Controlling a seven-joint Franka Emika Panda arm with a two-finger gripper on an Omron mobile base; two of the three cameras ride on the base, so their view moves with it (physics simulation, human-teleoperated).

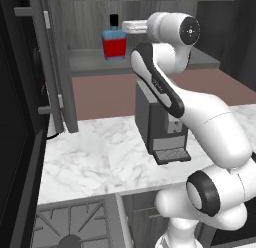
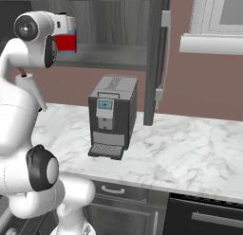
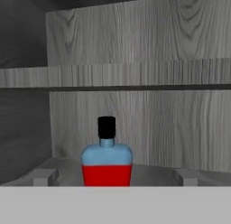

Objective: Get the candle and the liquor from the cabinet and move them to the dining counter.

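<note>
Simulated kitchen: white grey-veined marble counter point(image 1: 95, 157) against a reddish-brown wall, with a dark grey coffee machine point(image 2: 113, 116) standing on it. Above, the open wood-grain cabinet point(image 3: 135, 74), its door point(image 1: 52, 67) swung out at the left of the left base view, long silver bar handle point(image 2: 163, 58) visible on the other door in the right base view.

Inside, on the lower shelf point(image 1: 90, 59): the liquor point(image 1: 114, 43), upright, long axis vertical, black cap pointing straight up, red lower body below, blue band above. Standing near the shelf's front edge, well clear of the back panel. Seen low and slightly left of centre in the hand view, squarely facing the bottle's broad side.

White arm raised to shelf height, the pincer point(image 3: 115, 177) levelled at the bottle and just short of it. Fingers point(image 3: 43, 177) spread wide apart, one tip showing on either side of the bottle's base, nothing held between them. Whether tips touch the shelf: cannot tell.
</note>
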